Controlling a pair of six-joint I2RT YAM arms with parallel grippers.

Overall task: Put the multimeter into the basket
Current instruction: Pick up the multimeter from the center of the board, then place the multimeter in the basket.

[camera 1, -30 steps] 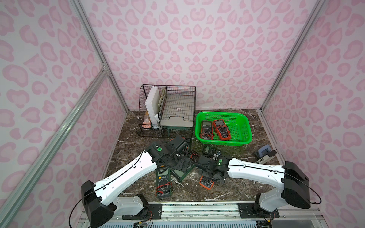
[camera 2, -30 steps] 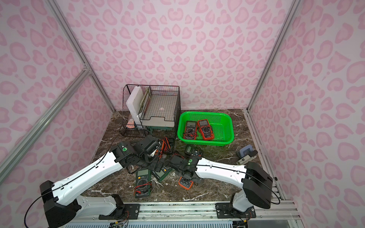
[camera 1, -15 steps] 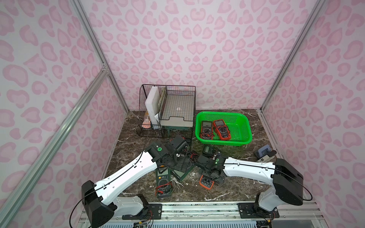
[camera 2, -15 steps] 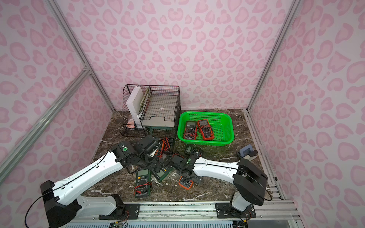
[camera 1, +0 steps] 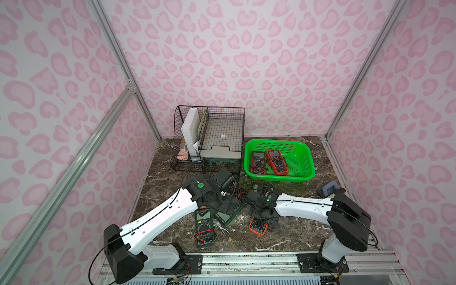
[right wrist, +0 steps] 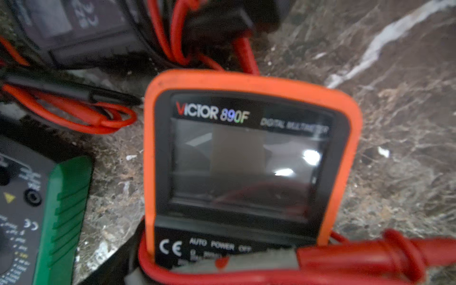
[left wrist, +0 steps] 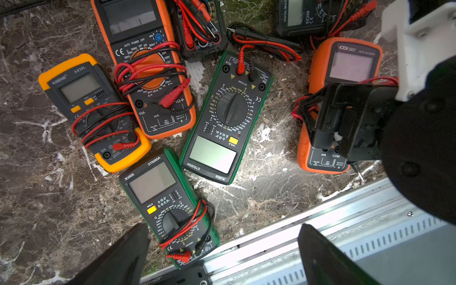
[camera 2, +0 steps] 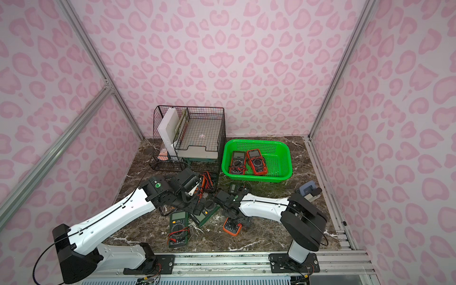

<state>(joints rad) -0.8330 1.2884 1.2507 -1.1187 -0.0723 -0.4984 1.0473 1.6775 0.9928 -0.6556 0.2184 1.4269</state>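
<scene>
The basket (camera 1: 278, 178), bright green plastic, rectangular, with perforated walls and a rolled rim, stood on the dark, white-veined marble desk (camera 1: 162, 177). Inside it a dark-cased multimeter (camera 1: 257, 161) and a red-cased multimeter (camera 1: 277, 161) lay flat, side by side. Outside the basket, off its front wall toward the arms' bases, lay the orange multimeter (right wrist: 246, 160). It was a black slab in a rounded orange rubber sleeve, with a glossy grey screen and red leads looped around it. The right end effector (left wrist: 333, 123) sat low over it, hiding the part below the screen. Whether its fingers pressed on the case could not be told. The left end effector (left wrist: 223, 228) hung spread wide and empty over a green-cased meter (left wrist: 167, 197), farther from the basket.
</scene>
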